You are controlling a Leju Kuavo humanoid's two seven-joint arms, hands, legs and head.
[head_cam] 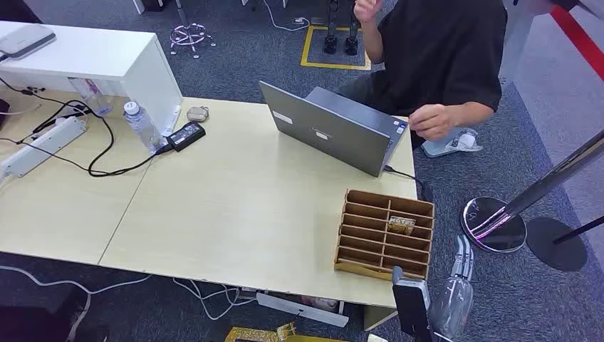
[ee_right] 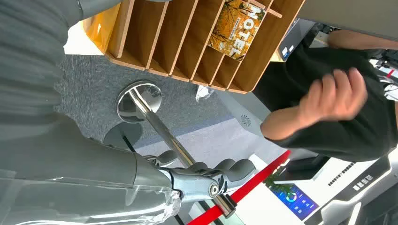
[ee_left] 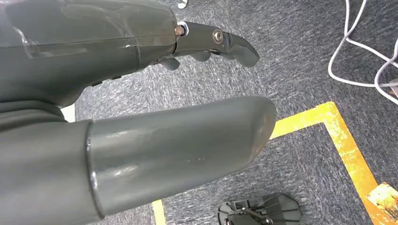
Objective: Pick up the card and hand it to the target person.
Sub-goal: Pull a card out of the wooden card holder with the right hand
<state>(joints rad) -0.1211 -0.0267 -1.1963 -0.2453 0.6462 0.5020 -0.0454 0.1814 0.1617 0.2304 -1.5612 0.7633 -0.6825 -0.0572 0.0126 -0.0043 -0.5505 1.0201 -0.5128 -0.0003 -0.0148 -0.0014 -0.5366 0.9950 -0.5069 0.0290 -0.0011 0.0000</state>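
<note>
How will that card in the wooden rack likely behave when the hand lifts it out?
The card looks thin and flat, so probably light and fairly stiff. Its printed face seems glossy, so maybe slippery. It stands in a narrow slot of the rack, so it may catch on the dividers.

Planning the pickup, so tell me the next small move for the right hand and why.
Probably raise the right hand over the table edge toward the wooden organizer. The card still stands in one of its slots, untouched, while the hand hangs beside the table near the organizer's corner, holding nothing. The person sits behind the laptop, so the handover has to wait for the grasp.
</note>
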